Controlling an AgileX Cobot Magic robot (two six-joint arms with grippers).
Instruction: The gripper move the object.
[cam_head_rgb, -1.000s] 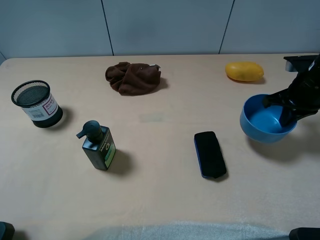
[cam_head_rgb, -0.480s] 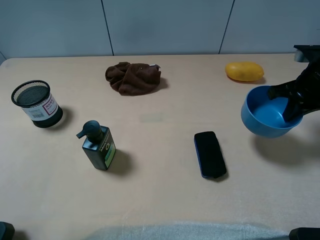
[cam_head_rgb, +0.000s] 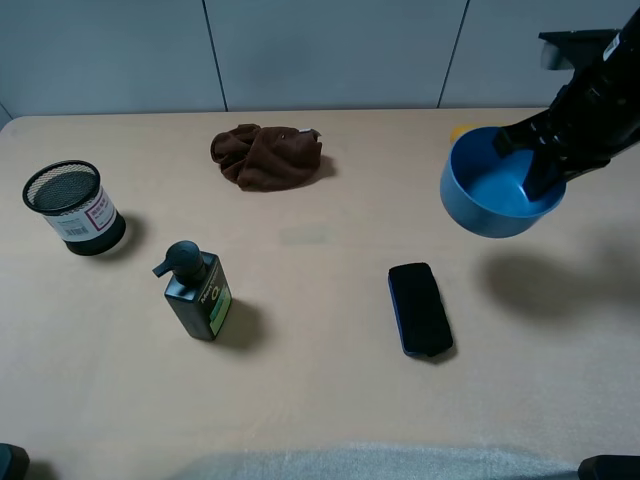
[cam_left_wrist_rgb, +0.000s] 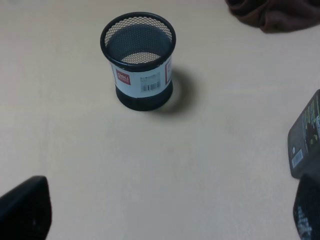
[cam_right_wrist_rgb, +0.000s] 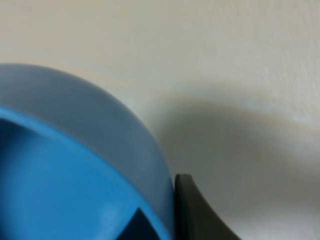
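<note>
Lab-style test bench: bare beige table (cam_head_rgb: 320, 400), grey panelled wall (cam_head_rgb: 330, 50), unrelated props: mesh cup (cam_head_rgb: 70, 208), pump bottle (cam_head_rgb: 198, 292), cloth (cam_head_rgb: 266, 155), phone (cam_head_rgb: 419, 308).

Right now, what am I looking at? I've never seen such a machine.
A two-armed robot at a table. One picture looks down from high up; the other two come from cameras on its wrists. The right arm holds a blue bowl in the air, jaws pinching its rim; that wrist's camera shows the bowl close up. On the table sit a brown cloth, a mesh pen cup, a pump bottle and a black phone. The left wrist camera faces the cup, its jaws open.
</note>
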